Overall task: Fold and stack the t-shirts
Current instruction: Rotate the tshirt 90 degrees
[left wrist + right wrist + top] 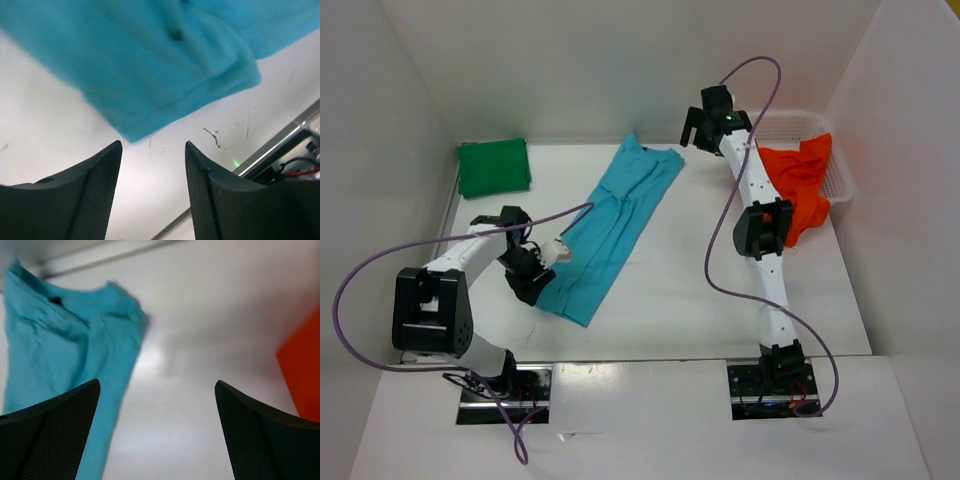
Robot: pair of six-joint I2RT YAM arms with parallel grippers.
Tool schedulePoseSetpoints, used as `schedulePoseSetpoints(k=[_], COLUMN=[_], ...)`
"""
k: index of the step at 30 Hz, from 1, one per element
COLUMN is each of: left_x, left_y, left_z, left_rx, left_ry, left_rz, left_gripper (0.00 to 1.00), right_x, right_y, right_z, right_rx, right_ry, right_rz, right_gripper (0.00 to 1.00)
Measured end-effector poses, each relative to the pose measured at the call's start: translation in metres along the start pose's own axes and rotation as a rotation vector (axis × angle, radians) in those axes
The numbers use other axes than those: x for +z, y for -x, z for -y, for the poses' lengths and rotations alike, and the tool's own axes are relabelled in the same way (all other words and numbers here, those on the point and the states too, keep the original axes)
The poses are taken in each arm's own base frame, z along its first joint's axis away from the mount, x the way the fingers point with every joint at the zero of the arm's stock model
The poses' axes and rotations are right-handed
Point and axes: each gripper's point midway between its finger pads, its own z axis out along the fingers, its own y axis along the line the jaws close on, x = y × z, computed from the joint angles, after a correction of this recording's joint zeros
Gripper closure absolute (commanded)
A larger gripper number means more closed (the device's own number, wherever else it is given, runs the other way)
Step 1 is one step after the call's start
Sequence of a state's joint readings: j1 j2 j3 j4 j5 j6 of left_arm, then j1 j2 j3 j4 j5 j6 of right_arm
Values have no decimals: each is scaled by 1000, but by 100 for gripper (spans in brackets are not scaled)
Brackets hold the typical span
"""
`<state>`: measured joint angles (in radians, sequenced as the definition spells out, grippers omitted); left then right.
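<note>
A turquoise-blue t-shirt [613,225] lies in a long folded strip, running diagonally across the table's middle. My left gripper [532,288] is open and empty, low over the table by the strip's near left edge. In the left wrist view its gripper [152,150] faces the shirt's hem corner [150,75], not touching it. My right gripper [696,136] is open and empty, raised by the shirt's far collar end [60,350]. A dark green t-shirt [493,167] lies folded at the back left. An orange-red t-shirt [798,186] hangs crumpled over the basket; its edge shows in the right wrist view [302,375].
A white mesh basket [843,182] stands at the back right against the wall. White walls close in the table on the left, back and right. The table's near metal edge [280,145] and the left arm's base lie close to the left gripper.
</note>
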<state>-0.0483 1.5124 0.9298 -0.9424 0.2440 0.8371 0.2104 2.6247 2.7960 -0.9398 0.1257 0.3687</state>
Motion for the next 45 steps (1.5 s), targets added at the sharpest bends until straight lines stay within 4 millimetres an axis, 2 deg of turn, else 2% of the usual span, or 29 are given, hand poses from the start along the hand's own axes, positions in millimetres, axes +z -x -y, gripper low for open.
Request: schedulePoseSetpoints(k=[2,4,7,8,9,10,11,13,14,16,19,22,25,27,30,33,40,41,42,45], left_x=[-5,-9,-19,-24,-29,-33,-37,-42,-43,-43,-45,-50,-58,-63,-67,-70,-70,-70,-70,-69], left_y=[-2,-5,-11,-13,-17,-21,-24,-28,-27,-24,-18,-13,-9,-7,-6,-5,-4,-4,-4,-3], left_z=[-6,-15,-27,-31,-36,-42,-46,-50,-51,-52,-55,-60,-67,-70,-73,-75,-75,-75,-75,-75], left_rx=[-49,-110,-195,-230,-262,-304,-334,-393,-410,-433,-454,-484,-496,-499,-504,-501,-499,-498,-498,-492], left_ry=[37,84,152,175,196,218,235,241,238,233,237,264,308,334,359,370,374,374,374,375], left_rz=[14,27,67,89,107,130,149,192,210,235,270,305,338,353,368,375,376,376,375,372], left_gripper=[37,37,37,35,31,29,27,24,24,24,23,21,21,20,20,20,19,19,19,19], right_x=[-31,-75,-157,-187,-219,-248,-270,-292,-296,-298,-295,-284,-264,-253,-240,-238,-236,-236,-234,-234], right_y=[-14,-41,-117,-152,-192,-224,-246,-268,-276,-296,-358,-415,-445,-454,-460,-462,-465,-466,-466,-468], right_z=[2,-14,-76,-95,-101,-101,-98,-93,-94,-109,-141,-157,-158,-165,-185,-191,-192,-192,-191,-193], right_rx=[-23,-79,-181,-197,-220,-223,-208,-148,-122,-97,-152,-236,-272,-283,-282,-284,-295,-297,-297,-298], right_ry=[-78,-137,-23,62,123,179,224,258,257,260,267,238,192,175,187,193,193,195,194,202], right_rz=[-41,-68,-101,-110,-160,-202,-233,-261,-268,-289,-371,-458,-514,-535,-539,-541,-549,-552,-556,-573], right_gripper=[0,0,0,0,0,0,0,0,0,0,0,0,0,0,0,3,34,44,47,49])
